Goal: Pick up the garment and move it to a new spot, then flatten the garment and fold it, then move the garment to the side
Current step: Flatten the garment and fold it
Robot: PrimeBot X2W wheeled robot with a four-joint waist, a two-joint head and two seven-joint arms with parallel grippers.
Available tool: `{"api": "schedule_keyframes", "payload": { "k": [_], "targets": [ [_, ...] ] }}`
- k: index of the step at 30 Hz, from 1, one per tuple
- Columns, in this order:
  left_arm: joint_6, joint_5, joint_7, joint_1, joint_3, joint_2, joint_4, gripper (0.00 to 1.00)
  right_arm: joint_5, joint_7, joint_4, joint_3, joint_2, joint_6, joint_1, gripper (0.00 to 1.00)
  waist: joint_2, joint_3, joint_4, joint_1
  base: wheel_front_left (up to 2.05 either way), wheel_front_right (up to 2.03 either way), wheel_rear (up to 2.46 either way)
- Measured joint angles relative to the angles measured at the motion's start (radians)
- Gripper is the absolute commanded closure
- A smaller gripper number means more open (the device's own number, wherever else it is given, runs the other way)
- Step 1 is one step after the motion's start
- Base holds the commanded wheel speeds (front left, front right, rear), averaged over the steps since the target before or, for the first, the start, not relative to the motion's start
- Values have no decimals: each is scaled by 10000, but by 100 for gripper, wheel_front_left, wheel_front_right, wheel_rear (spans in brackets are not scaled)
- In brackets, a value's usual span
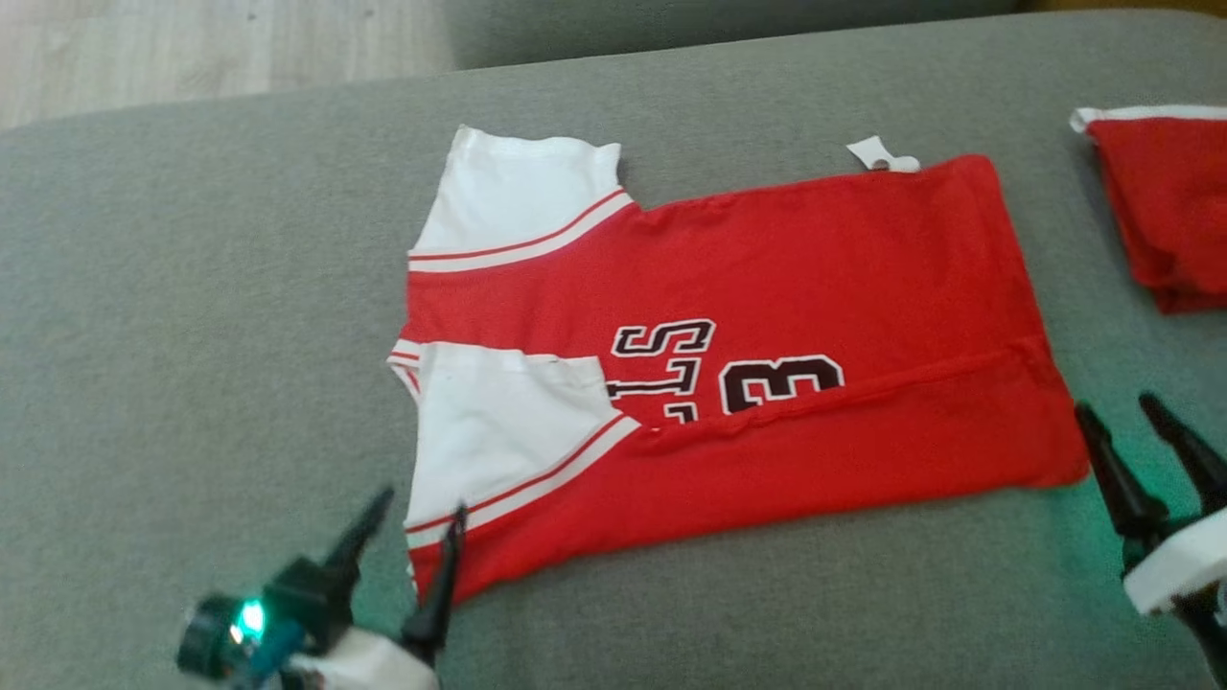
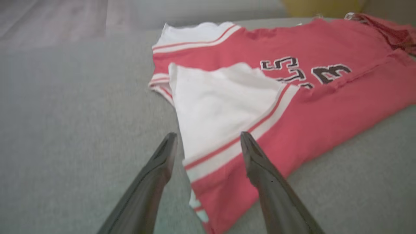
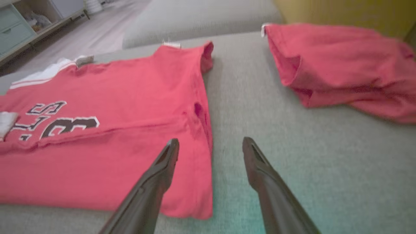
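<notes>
Gaping wide, the left tool (image 1: 424, 503) straddles the near sleeve corner of the red jersey (image 1: 796, 278); the right tool (image 1: 1116, 405), wide too, stands just beside its hem. Ahead, a fold hides part of its lettering (image 1: 729, 369); beyond, a second red garment (image 1: 1169, 211) is cut off.

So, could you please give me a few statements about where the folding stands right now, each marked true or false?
1. The red jersey lies on the grey cushion, its near long edge folded up over part of the lettering. True.
2. The left gripper is shut on the jersey. False: its fingers stand apart at the jersey's near left corner, gripping nothing.
3. A second red garment lies to the right, apart from the jersey. True.
4. The right gripper holds the second garment. False: it is open beside the jersey's near right corner, holding nothing.
</notes>
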Motion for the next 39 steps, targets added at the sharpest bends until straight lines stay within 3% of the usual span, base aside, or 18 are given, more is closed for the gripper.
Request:
{"api": "schedule_keyframes", "payload": {
  "k": [4, 7, 13, 20, 26, 34, 39],
  "targets": [
    [-23, 86, 73, -644, 272, 232, -341, 0, -491, -2, -571, -581, 234, 0, 7, 0, 0, 93, -245, 0, 0, 0, 0],
    [-343, 163, 435, -1685, 560, 637, -426, 0, -957, -2, -1039, -897, 637, 0, 5, 0, 0, 286, -519, 1, 0, 0, 0],
    [-1812, 56, 1977, -4611, 832, 1446, -77, 0, -1685, 4, -1417, -991, 1300, 0, -78, 0, 0, 943, -1080, 2, 0, 0, 0],
    [-3313, -1151, 4539, -7505, 888, 1645, 1593, 0, -2182, 77, -1390, -1030, 1657, 0, -838, 0, -1, 1578, -1924, 3, 0, 0, 0],
    [-3630, -2311, 6585, -9253, 892, 1563, 3398, 0, -2351, 71, -1511, -1099, 1939, 0, -1226, 0, 0, 2174, -2586, 2, 0, 0, 0],
    [-3697, -2163, 7693, -10836, 698, 1532, 4625, 0, -2295, 0, -1553, -1097, 2075, 0, -1784, 0, -1, 3099, -2901, 3, 0, 0, 0],
    [-3743, -2286, 8217, -10960, 575, 1605, 5246, 0, -2295, -2, -1498, -997, 2150, 0, -2134, 0, -1, 3427, -3087, 2, 0, 0, 0]
  ]
}}
